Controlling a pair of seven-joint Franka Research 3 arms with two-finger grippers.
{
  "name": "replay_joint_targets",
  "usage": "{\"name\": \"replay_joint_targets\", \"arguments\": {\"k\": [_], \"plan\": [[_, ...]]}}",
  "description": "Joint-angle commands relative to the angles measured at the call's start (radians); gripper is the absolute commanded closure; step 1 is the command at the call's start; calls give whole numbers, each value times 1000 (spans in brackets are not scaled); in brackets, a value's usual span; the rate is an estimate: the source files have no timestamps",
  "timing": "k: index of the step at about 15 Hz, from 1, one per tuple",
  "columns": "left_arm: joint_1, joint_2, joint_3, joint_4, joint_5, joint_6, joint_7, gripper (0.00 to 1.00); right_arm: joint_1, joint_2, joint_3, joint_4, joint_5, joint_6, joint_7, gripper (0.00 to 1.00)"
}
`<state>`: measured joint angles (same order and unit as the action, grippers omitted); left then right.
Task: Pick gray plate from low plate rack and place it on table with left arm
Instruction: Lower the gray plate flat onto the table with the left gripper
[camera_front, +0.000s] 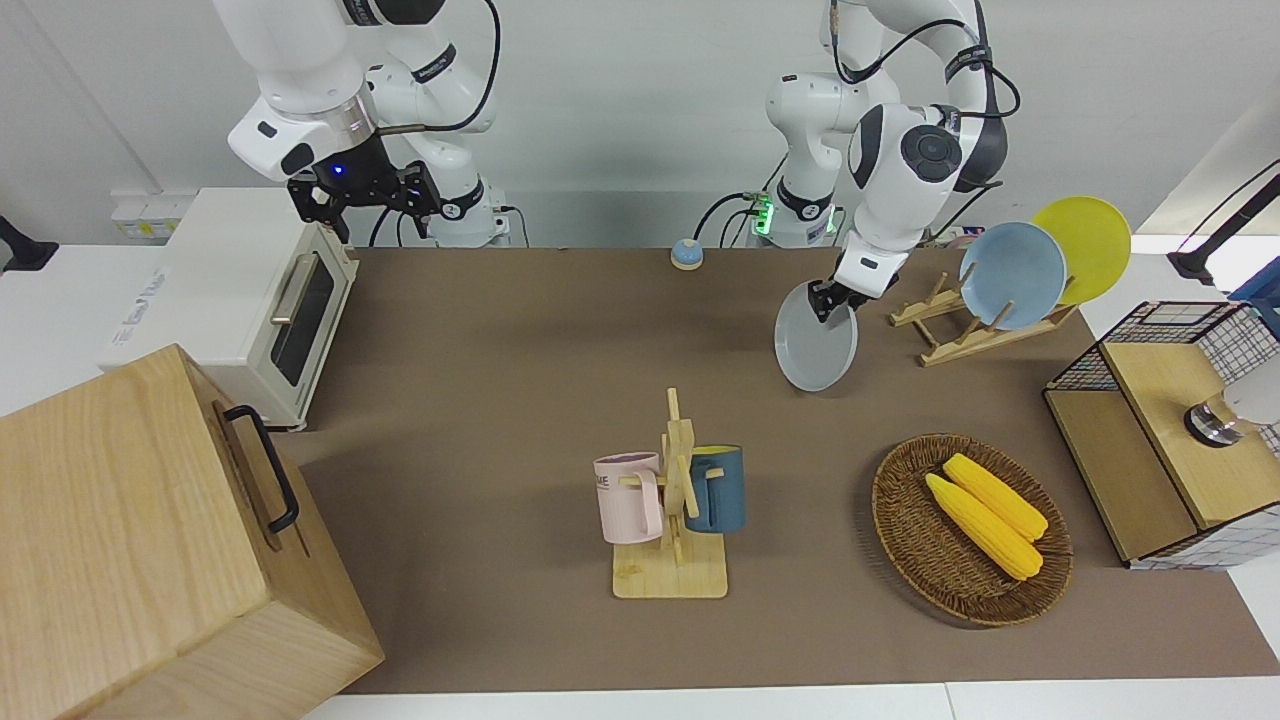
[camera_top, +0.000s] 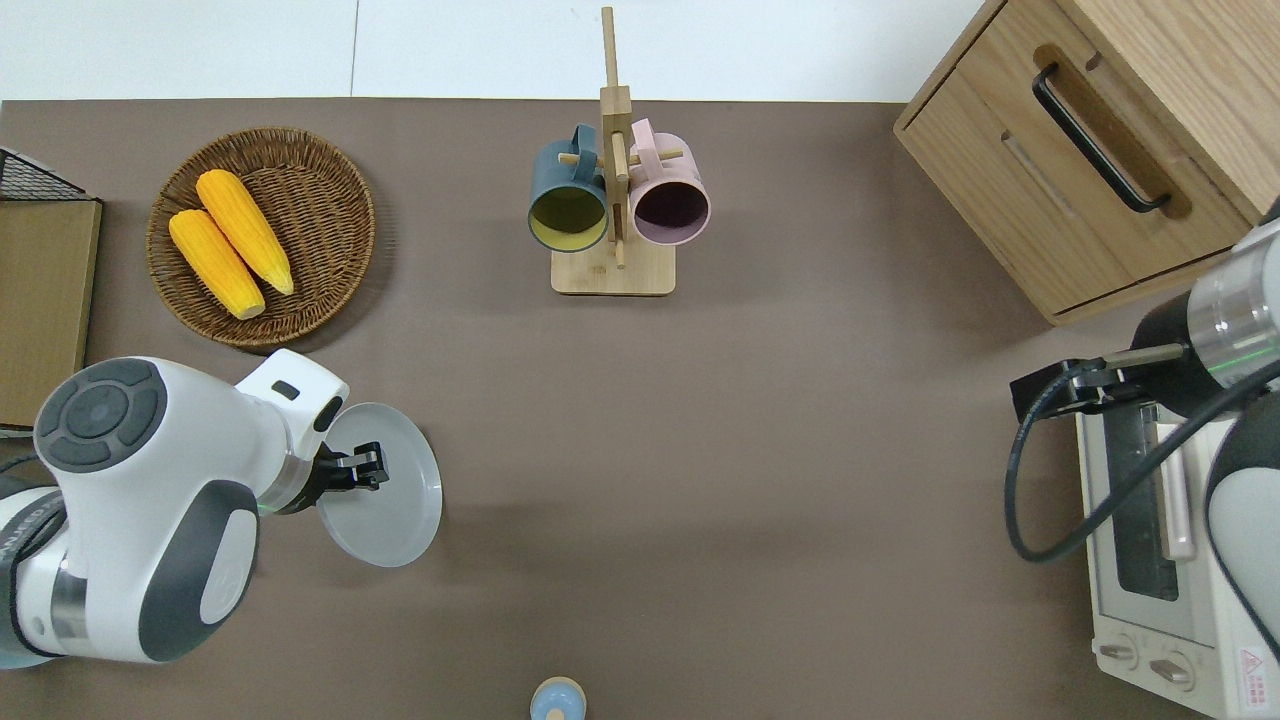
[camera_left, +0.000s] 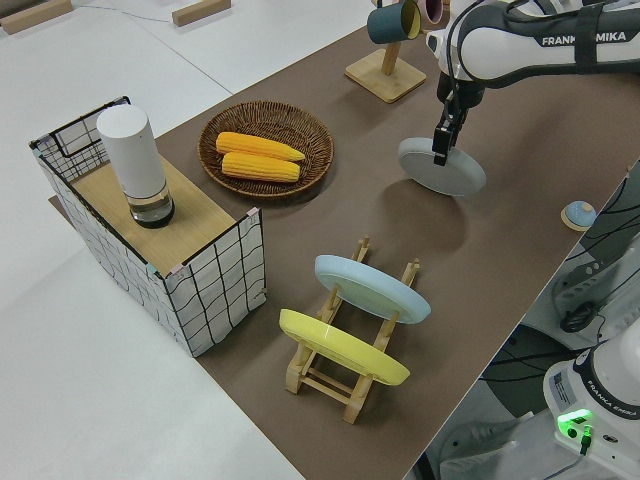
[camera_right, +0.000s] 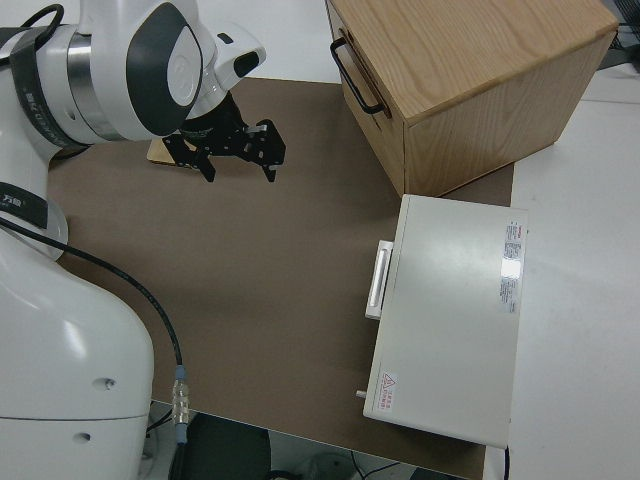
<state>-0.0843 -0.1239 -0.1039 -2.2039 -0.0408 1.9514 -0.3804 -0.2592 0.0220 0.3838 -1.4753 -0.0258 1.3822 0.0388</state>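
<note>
Lift done: gray plate (camera_front: 815, 350) out of low plate rack (camera_front: 975, 325), being let go by your left gripper (camera_front: 832, 303), tilted over bare table (camera_front: 520, 380) mid-width. Left: finish release. Right arm parked.

The pale gray plate (camera_front: 815, 352) is tilted over the brown tabletop (camera_front: 500, 380), clear of the low plate rack (camera_front: 975, 335).

2 corn cobs (camera_front: 985, 513) lie in the wicker basket (camera_front: 905, 540).
</note>
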Motion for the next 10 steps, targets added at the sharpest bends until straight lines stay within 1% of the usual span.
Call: {"name": "replay_joint_targets", "arguments": {"k": [1,4,5,6,8,10], "plan": [[-17,-10,16,-7,4,11,-6,5,-23,-2,21,7,-5,-11,12,17],[-17,-19,16,4,18,1,6,5,-23,-2,21,7,-5,-11,12,17],[-18,-20,16,24,54,-6,6,5,-23,-2,21,7,-5,-11,12,17],[-18,-22,16,50,85,-29,8,5,-23,-2,21,7,-5,-11,12,17],[-18,-23,15,120,149,-124,15,5,-23,-2,20,7,-5,-11,12,17],[-15,-25,19,147,150,-149,43,5,-23,-2,21,7,-5,-11,12,17]]}}
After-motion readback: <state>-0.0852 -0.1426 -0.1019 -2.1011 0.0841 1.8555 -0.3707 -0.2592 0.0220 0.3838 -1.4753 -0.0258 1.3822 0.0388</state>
